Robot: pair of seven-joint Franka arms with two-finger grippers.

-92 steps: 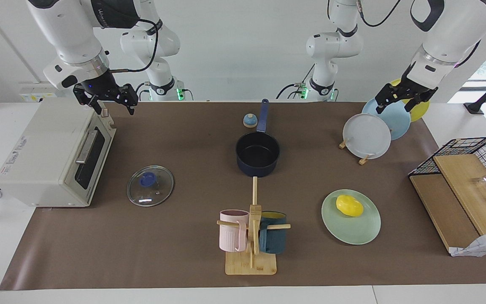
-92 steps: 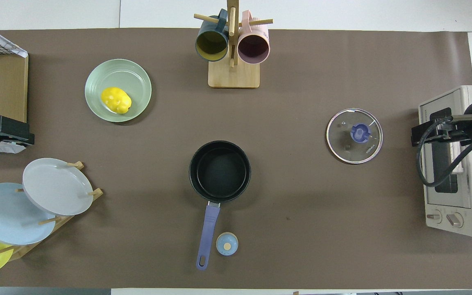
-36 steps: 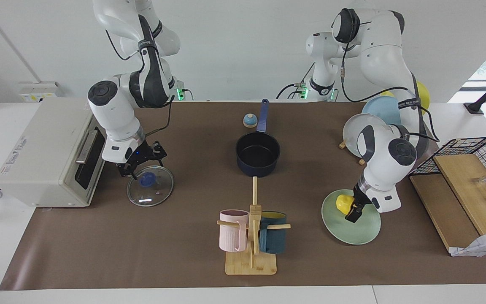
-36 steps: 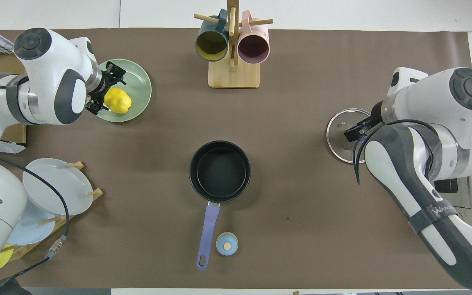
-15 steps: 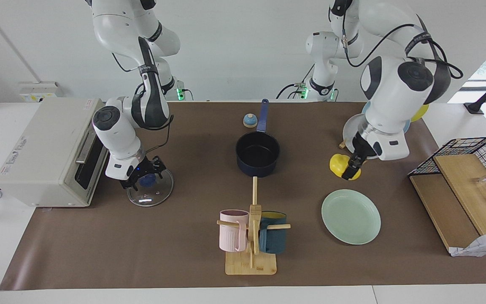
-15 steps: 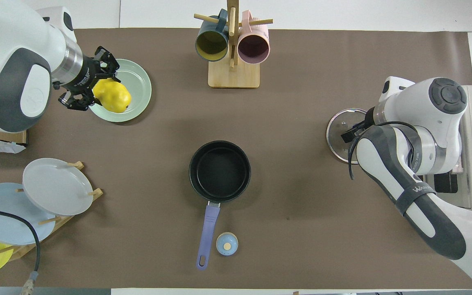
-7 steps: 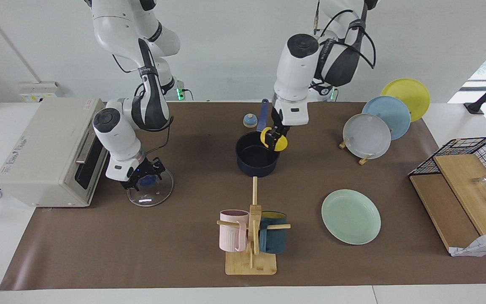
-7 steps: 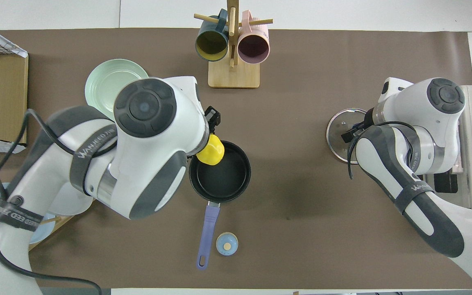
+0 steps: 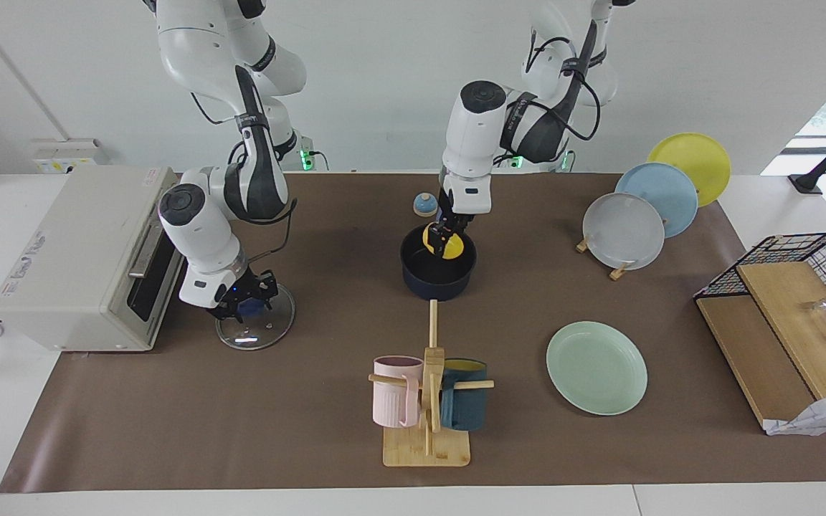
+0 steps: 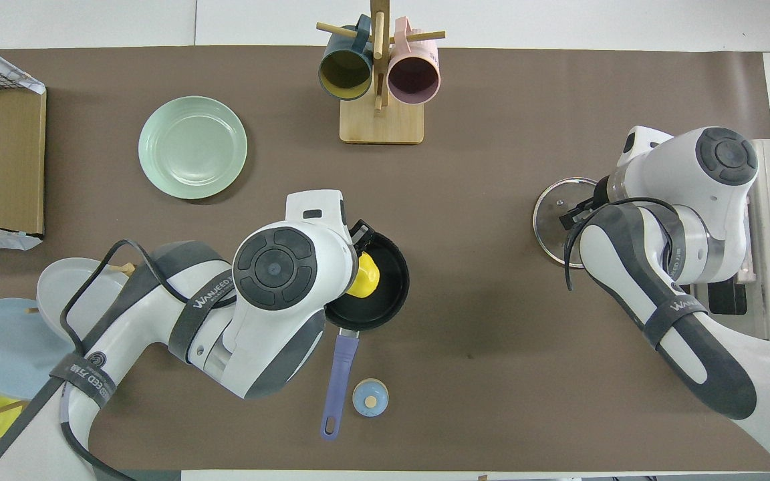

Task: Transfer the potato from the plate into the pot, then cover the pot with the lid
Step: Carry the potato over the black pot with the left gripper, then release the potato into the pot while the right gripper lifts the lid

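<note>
My left gripper (image 9: 444, 242) is shut on the yellow potato (image 9: 453, 249) and holds it in the mouth of the dark blue pot (image 9: 438, 278), at about rim height. The overhead view shows the potato (image 10: 363, 277) over the pot's black inside (image 10: 388, 294). The pot's blue handle (image 9: 447, 190) points toward the robots. The mint-green plate (image 9: 596, 367) lies bare toward the left arm's end. My right gripper (image 9: 243, 304) is down at the blue knob of the glass lid (image 9: 264, 330), which lies flat on the mat in front of the toaster oven.
A small blue-and-tan bell (image 9: 424, 205) sits beside the pot's handle. A wooden mug rack (image 9: 429, 390) with two mugs stands farther from the robots than the pot. A toaster oven (image 9: 83, 258), a plate rack (image 9: 642, 215) and a wire basket (image 9: 800, 258) stand at the table's ends.
My left gripper lifted the potato off the plate, carried it across to the pot and lowered it into the mouth. My right gripper has come down to the lid's knob.
</note>
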